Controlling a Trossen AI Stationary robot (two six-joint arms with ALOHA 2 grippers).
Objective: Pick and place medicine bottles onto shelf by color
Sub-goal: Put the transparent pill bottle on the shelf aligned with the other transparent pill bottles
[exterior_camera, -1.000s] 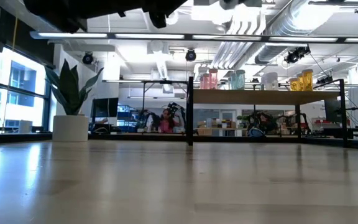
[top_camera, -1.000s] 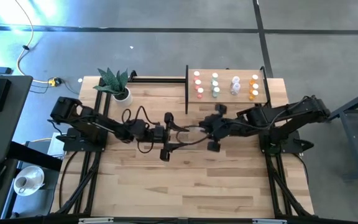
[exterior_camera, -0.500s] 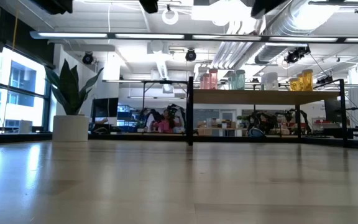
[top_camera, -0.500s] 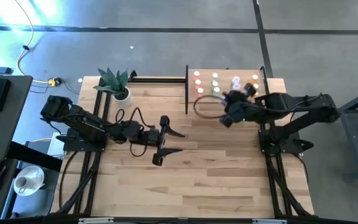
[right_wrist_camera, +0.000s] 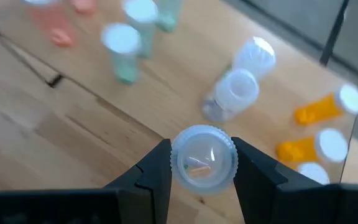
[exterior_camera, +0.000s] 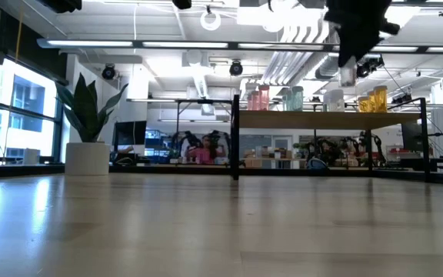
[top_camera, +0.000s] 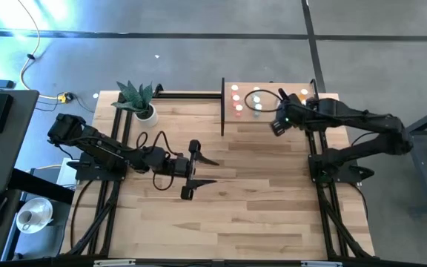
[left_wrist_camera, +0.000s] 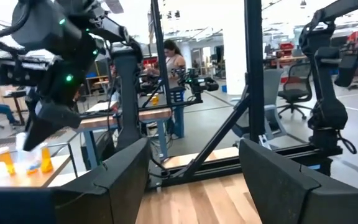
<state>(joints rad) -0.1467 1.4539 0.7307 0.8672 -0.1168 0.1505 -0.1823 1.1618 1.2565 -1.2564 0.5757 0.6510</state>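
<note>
The shelf (top_camera: 245, 116) stands at the table's far right and carries upright medicine bottles in colour rows: pink (top_camera: 236, 100), green (top_camera: 257, 104) and orange (top_camera: 303, 95). The right wrist view shows the same pink (right_wrist_camera: 61, 34), green (right_wrist_camera: 125, 48), clear (right_wrist_camera: 235, 93) and orange (right_wrist_camera: 322, 109) bottles. My right gripper (top_camera: 279, 123) hangs over the shelf, shut on a clear white-capped bottle (right_wrist_camera: 202, 158). My left gripper (top_camera: 210, 170) is open and bare above the table's middle. My right gripper pinches the clear bottle between its two fingers, one on each side of its round body (right_wrist_camera: 174, 163). The fingers slant down from the table's right side. The bottle is lifted clear above the shelf board, and its lower end (exterior_camera: 348, 75) shows below the fingers.
A potted plant (top_camera: 141, 102) stands at the far left of the table. The shelf's black frame posts (top_camera: 222, 104) rise at its left edge. Bare planks (top_camera: 258, 208) fill the near half of the table. A person (left_wrist_camera: 171, 59) shows in the room beyond.
My right gripper has swung from the table's middle toward the far right edge, carrying the clear bottle over the shelf, and has tipped to point downward. My left gripper has drawn back a little toward the table's left edge, still open.
</note>
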